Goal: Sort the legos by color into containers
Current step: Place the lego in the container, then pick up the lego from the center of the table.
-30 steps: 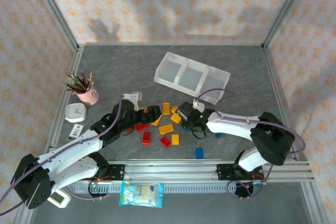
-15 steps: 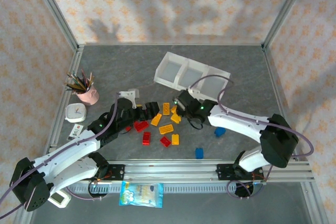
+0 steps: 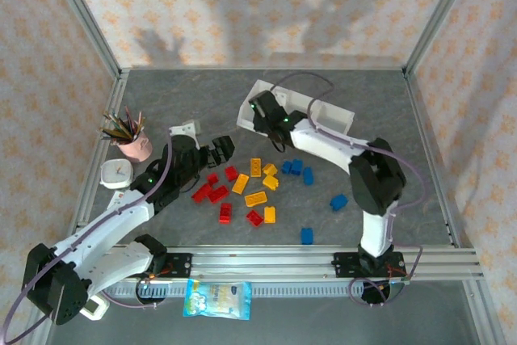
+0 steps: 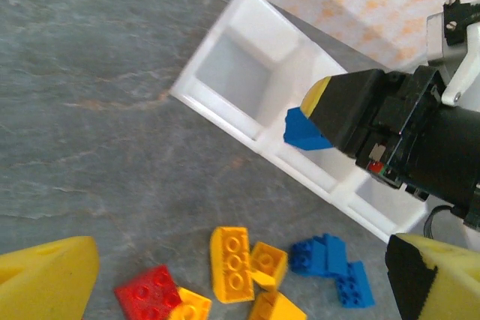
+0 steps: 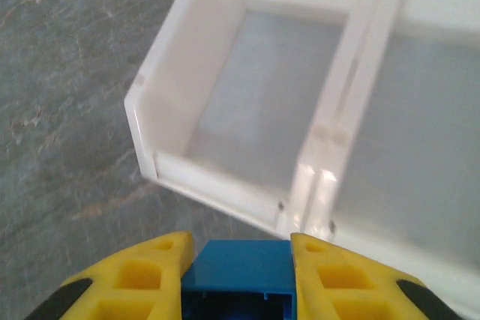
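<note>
Top: right gripper (image 3: pixel 257 109) at tray (image 3: pixel 339 117) left end, over near rim; left gripper (image 3: pixel 222 149) beside loose legos (image 3: pixel 255 198), open table (image 3: pixel 161 103) beyond.
Left wrist: left gripper fingers (image 4: pixel 45 279) spread wide.
Right wrist: blue brick (image 5: pixel 238 269) pinched between 2 fingers (image 5: pixel 127 275), end compartment (image 5: pixel 247 103) just ahead.

Red bricks (image 3: pixel 216 194), yellow-orange bricks (image 3: pixel 255 199) and blue bricks (image 3: pixel 296 167) lie on a grey marbled counter (image 3: pixel 178 103). The tray (image 5: pixel 187 73) is translucent white, the cup (image 3: pixel 136 148) pink, the packet (image 3: pixel 216 298) blue and white, the walls (image 3: pixel 242 6) cream with orange flowers.
</note>
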{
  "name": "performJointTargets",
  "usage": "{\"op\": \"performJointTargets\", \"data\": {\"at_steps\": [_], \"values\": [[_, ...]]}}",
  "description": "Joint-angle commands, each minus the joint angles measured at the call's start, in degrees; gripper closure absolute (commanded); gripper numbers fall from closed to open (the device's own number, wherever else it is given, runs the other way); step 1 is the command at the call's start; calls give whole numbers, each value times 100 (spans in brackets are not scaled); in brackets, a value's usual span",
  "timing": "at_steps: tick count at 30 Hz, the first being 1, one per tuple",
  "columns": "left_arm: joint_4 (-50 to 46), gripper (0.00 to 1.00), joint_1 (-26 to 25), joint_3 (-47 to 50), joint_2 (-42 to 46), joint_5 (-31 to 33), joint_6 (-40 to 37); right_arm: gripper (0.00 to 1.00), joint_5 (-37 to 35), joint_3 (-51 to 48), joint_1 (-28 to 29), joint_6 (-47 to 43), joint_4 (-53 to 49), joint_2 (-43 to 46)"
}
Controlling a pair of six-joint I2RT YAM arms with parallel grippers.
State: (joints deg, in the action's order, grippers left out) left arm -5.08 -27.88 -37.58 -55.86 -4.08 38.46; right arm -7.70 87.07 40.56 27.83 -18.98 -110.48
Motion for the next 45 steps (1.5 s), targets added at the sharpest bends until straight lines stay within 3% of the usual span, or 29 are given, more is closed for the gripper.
{"op": "performJointTargets", "data": {"at_steps": [1, 10, 16, 30, 38, 45], "values": [[129, 1, 249, -168, -121, -111, -156, 73, -56, 661, -171, -419, 17, -579], [434, 1, 516, -266, -546, -245, -224, 73, -448, 2645, -454, -914, -516, -2061], [528, 1, 605, -284, -654, -277, -248, 70, -415, 3271, -666, -999, -622, -2627], [495, 1, 661, -440, -756, -396, -273, 50, -340, 3645, -733, -1370, -609, -2437], [371, 1, 654, -383, -552, -652, -214, 42, 349, 2258, -725, -1231, -447, -1079], [340, 1, 544, -161, -258, -1099, -111, 36, 595, 71, -733, -934, -183, 591]]}}
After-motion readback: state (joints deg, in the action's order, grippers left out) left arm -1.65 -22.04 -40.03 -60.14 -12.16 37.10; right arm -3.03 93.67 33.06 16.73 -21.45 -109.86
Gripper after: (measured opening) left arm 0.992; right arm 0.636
